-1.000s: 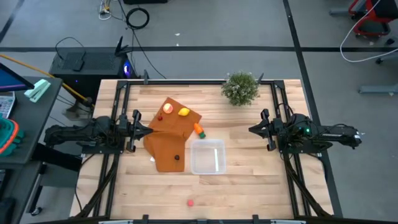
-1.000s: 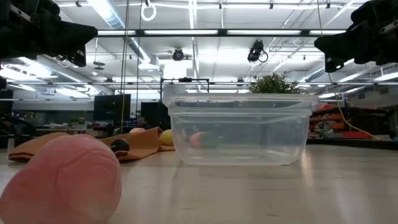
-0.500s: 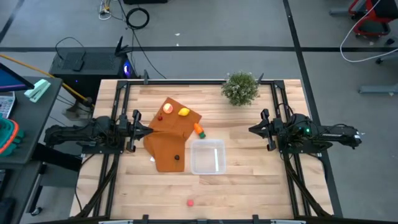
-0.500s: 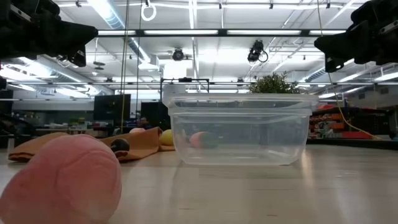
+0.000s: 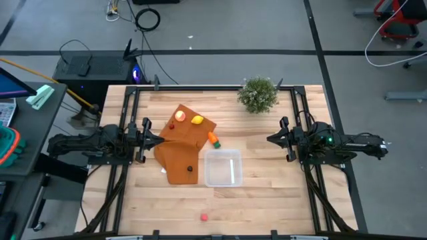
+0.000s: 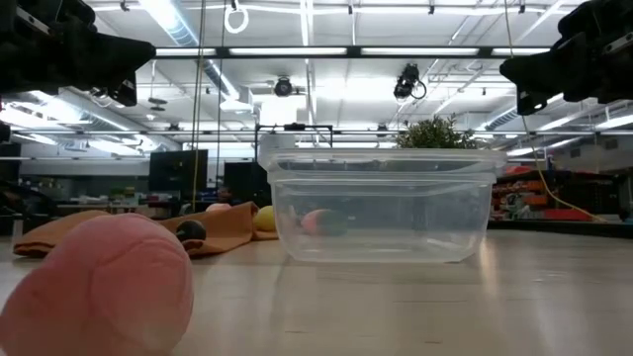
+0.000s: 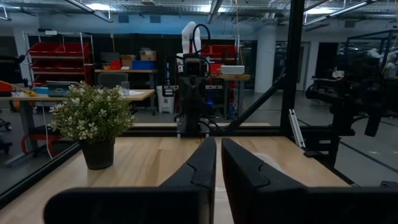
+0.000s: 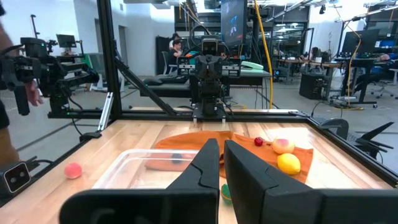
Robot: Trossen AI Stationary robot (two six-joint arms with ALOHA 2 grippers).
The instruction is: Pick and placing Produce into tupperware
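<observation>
The clear tupperware [image 5: 223, 167] stands on the wooden table, just right of an orange-brown cloth [image 5: 181, 150]. On the cloth lie the red-yellow fruit [image 5: 180, 116], the lemon [image 5: 197, 120] and the small dark piece [image 5: 189, 169]. The carrot [image 5: 213, 139] lies at the cloth's right edge. The red-pink piece [image 5: 204, 216] sits alone near the table's near edge and looms large in the low view [image 6: 99, 287]. My left gripper [image 5: 160, 140] hovers shut at the cloth's left side. My right gripper [image 5: 269, 139] hovers shut to the right of the tupperware [image 8: 149, 165].
A bushy potted plant [image 5: 258, 94] stands at the far edge, right of centre. Black frame rails [image 5: 127, 120] run along both sides of the table. Bare wood lies between the tupperware and the right arm and along the near edge.
</observation>
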